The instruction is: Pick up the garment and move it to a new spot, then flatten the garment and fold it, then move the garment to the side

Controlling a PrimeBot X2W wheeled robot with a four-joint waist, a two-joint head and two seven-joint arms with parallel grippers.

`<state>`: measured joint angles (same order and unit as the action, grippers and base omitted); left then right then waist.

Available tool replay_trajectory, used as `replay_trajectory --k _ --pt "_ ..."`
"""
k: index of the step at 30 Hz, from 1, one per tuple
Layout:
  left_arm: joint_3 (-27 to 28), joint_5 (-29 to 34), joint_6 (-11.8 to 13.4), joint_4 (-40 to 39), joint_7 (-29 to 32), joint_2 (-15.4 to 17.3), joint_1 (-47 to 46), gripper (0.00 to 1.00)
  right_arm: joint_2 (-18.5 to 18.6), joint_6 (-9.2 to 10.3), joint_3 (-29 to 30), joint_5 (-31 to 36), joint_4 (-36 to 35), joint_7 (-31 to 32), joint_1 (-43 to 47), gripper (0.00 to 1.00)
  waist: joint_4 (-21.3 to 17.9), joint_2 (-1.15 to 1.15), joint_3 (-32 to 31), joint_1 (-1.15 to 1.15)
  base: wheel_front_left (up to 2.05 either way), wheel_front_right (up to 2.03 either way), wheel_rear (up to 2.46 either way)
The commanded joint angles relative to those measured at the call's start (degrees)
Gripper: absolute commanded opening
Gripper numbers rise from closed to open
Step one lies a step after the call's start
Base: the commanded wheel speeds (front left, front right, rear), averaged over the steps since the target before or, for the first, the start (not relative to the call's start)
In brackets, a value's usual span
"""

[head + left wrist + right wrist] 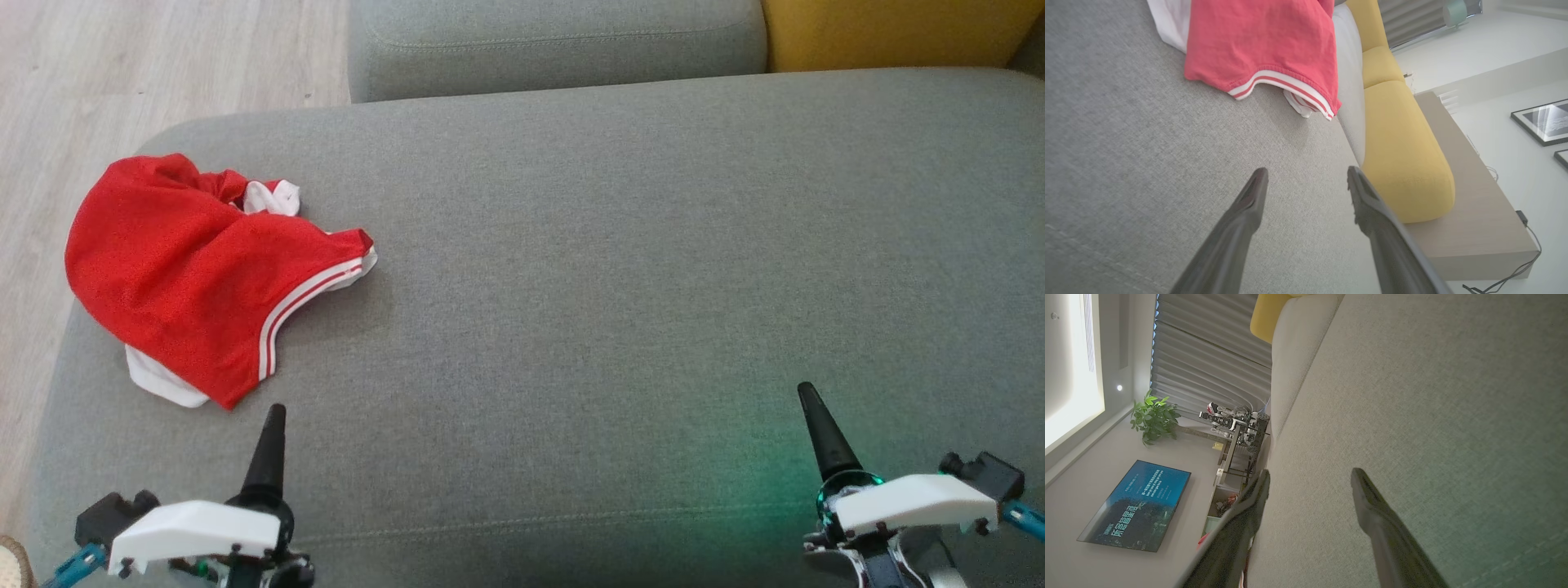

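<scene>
Nearest us, our long dark left fingers (1249, 208) stand spread apart and empty over the grey woven sofa seat (612, 286). Our long dark right fingers (1372, 502) are spread the same way, holding nothing. Just beyond the left fingers, the crumpled red mesh garment with white striped trim (180, 269) lies at the seat's left edge. Farthest back are a grey backrest cushion (555, 41) and a yellow cushion (890, 33).

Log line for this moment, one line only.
stage: pre-grasp | garment: crumpled, left end of sofa seat, untouched | left gripper: jaws open, near garment | right gripper: jaws open, over bare seat
</scene>
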<state>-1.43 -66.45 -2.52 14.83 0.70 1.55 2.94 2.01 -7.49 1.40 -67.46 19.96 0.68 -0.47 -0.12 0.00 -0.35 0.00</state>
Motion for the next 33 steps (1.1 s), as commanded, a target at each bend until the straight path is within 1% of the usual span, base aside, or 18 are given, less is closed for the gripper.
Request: replay_trajectory --k 1,17,18,33 --pt "0.4 1.1 -0.1 -2.3 -0.4 0.9 -2.9 1.0 0.2 0.0 -0.6 1.0 -2.2 -0.5 -2.0 1.0 0.0 0.0 0.0 0.0 0.0 0.0 0.0" --pt "-3.9 12.2 4.3 -5.3 -3.2 2.8 -3.1 1.0 0.3 0.0 -2.5 12.4 -5.6 -3.2 -0.9 1.0 -0.2 0.0 -1.0 0.0 0.0 0.0 0.0" --pt "-4.3 13.7 4.9 -5.8 -3.5 3.0 -3.1 1.0 0.3 0.0 -2.8 13.8 -5.9 -3.6 -1.0 1.0 -0.3 0.0 -1.0 0.0 0.0 0.0 0.0" --pt "-7.1 23.8 8.7 -9.3 -5.9 4.4 -3.5 1.0 0.4 0.0 -4.8 23.6 -7.5 -5.9 -1.6 1.0 -0.4 0.0 -1.3 0.0 0.0 0.0 0.0"
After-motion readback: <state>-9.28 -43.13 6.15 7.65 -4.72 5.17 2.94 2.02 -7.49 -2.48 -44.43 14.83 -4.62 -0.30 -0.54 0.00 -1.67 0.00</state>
